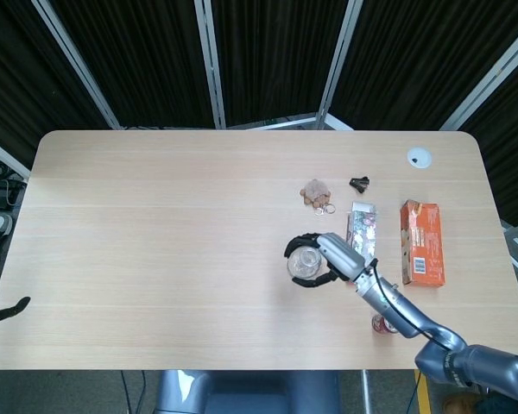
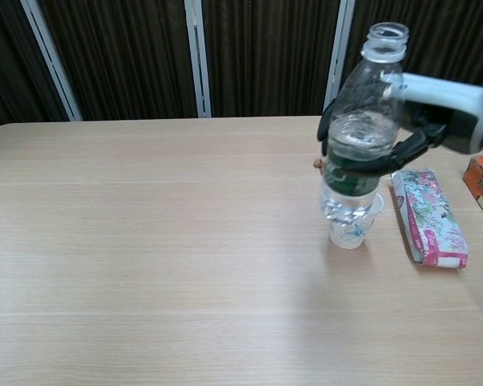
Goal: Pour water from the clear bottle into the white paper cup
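Observation:
My right hand (image 2: 423,121) grips the clear bottle (image 2: 358,137) around its green label and holds it upright, raised off the table. The bottle has no cap and is about half full of water. The white paper cup (image 2: 352,231) stands on the table directly below and behind the bottle's base, partly covered by it. From the head view I look down on the bottle's mouth (image 1: 305,260) with the right hand (image 1: 324,259) wrapped around it; the cup is hidden there. My left hand (image 1: 10,308) shows only as dark fingers at the table's left edge, holding nothing.
A pink tissue pack (image 1: 361,228) and an orange box (image 1: 421,243) lie right of the bottle. A small brown object (image 1: 316,193), a black clip (image 1: 360,183) and a white disc (image 1: 419,157) sit further back. A red can (image 1: 381,325) stands under my right forearm.

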{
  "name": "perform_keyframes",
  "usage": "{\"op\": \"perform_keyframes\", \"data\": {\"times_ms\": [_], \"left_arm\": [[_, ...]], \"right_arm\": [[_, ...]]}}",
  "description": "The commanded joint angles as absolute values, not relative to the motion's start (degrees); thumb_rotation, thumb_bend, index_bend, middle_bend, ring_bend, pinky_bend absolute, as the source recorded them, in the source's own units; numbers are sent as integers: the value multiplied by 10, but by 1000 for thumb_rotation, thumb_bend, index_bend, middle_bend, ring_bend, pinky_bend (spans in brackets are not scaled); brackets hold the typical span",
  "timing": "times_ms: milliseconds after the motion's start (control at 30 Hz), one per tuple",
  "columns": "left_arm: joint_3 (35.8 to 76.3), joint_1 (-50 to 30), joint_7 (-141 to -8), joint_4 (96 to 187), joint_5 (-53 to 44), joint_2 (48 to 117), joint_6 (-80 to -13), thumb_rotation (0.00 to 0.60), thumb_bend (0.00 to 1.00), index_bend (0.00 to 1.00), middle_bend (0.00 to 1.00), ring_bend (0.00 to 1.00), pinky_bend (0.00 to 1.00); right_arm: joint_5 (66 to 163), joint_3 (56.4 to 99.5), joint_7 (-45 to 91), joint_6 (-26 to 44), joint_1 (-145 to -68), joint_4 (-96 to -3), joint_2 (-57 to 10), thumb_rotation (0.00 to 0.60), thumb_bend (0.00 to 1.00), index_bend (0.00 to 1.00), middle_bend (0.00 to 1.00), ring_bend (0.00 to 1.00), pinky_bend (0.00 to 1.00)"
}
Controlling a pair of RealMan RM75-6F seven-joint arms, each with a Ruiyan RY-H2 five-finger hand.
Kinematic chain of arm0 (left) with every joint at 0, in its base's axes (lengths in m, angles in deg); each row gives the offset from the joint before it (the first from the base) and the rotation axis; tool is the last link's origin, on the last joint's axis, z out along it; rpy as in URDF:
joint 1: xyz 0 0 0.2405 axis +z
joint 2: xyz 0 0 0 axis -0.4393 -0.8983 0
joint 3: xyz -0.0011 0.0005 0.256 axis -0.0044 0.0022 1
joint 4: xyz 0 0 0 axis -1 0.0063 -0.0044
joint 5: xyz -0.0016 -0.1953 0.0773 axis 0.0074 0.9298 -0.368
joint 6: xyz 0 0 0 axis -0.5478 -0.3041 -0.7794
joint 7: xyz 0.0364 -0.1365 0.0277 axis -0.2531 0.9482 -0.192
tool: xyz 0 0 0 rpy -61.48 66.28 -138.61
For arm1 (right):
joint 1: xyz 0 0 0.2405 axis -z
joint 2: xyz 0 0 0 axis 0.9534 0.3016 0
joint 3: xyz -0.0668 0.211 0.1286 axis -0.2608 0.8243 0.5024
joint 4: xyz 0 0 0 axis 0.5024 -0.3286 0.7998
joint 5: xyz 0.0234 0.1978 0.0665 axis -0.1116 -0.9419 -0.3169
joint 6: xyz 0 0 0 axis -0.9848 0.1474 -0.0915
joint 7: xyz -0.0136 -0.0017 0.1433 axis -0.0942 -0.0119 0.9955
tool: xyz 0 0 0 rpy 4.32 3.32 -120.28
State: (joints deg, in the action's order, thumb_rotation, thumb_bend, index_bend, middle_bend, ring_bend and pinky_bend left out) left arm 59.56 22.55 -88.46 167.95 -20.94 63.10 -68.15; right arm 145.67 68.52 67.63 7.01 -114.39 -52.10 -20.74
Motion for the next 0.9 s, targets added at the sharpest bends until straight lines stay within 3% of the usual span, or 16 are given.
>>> {"op": "perform_keyframes", "data": {"times_ms": [33, 367, 900], "left_arm": [[596, 226, -883, 1683, -214, 629, -684, 600, 0, 0, 0, 0, 0], [599, 229, -871, 1694, -225, 620, -690, 600, 0, 0, 0, 0, 0], [601, 232, -857, 1697, -228, 612, -692, 600, 0, 0, 0, 0, 0]], "right_arm": [[1426, 702, 597, 66, -1126, -561, -147, 600, 502, 414, 515, 399, 407], [1384, 703, 437, 84, -1101, -541, -122, 600, 531, 410, 524, 410, 409], [1325, 716, 217, 127, -1098, -516, -169, 600, 546, 419, 546, 439, 435]]}}
